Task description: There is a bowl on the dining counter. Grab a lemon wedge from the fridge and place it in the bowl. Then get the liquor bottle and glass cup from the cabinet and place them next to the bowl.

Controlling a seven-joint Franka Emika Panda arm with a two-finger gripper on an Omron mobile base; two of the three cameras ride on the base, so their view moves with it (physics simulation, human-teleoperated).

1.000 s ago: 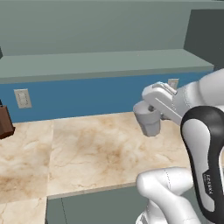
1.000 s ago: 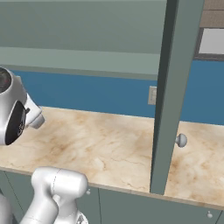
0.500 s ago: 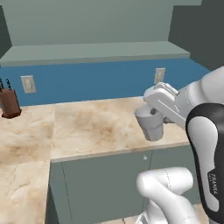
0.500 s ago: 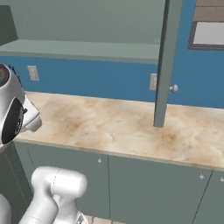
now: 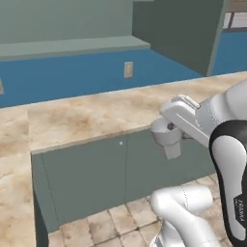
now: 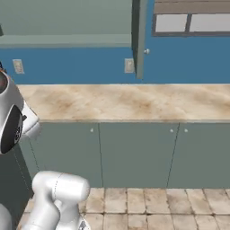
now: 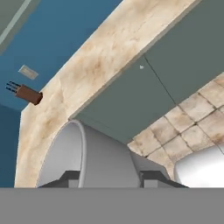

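My gripper [image 5: 171, 131] is shut on the glass cup [image 5: 168, 144], a small translucent grey tumbler, and holds it in the air in front of the lower cupboards, below the counter's edge. In the hand view the glass cup [image 7: 89, 159] lies on its side between the two dark fingertips [image 7: 69, 178], its open rim turned toward the counter. The grey-green wall cabinet [image 5: 179, 30] hangs at the upper left of the left base view. Its open door [image 6: 139, 38] shows edge-on in the right base view.
A beige marbled counter [image 5: 91, 116] on grey-green lower cupboards [image 6: 134, 152] runs along the blue wall. A brown knife block [image 7: 27, 94] stands at its far end. Wall outlets [image 6: 129, 65] sit above it. Tiled floor [image 6: 148, 206] lies between me and the cupboards.
The whole scene has shifted and shrunk away in both base views: the base has backed off from the counter and turned. The cup has stayed in the gripper.
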